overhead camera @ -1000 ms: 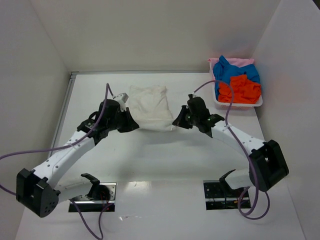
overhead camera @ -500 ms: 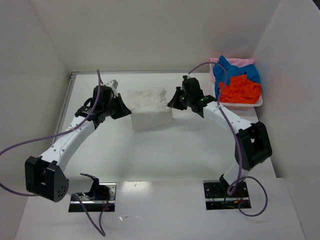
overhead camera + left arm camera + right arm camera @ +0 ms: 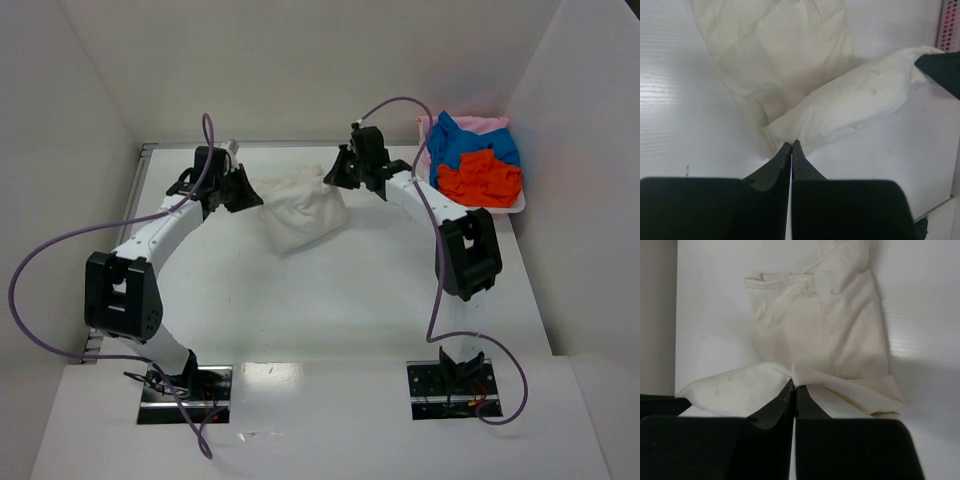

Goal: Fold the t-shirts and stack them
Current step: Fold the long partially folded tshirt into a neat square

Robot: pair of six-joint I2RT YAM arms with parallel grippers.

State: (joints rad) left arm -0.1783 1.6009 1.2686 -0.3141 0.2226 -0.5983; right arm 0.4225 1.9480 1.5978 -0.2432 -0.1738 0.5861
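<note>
Left gripper is clamped on the left corner of the off-white shirt; in the left wrist view the cloth is pinched right at the closed jaws. Compared with a second ago, both arms are swung from the near side of the shirt to its far side, so the held edge is carried back over the rest of the cloth. The half-fold is judged still held up and not yet let go. The shirt lies on the table, mid-width toward the back, skewed, with a rolled ridge strung between the two grips. Right gripper is likewise closed on the right corner. Further right a tray is seen in the back corner, with a blue shirt, an orange-red shirt and a pink shirt piled in it, all unfolded. Nothing is found on the fold area; the tray is close beside the right arm and its purple cable is looped overhead
</note>
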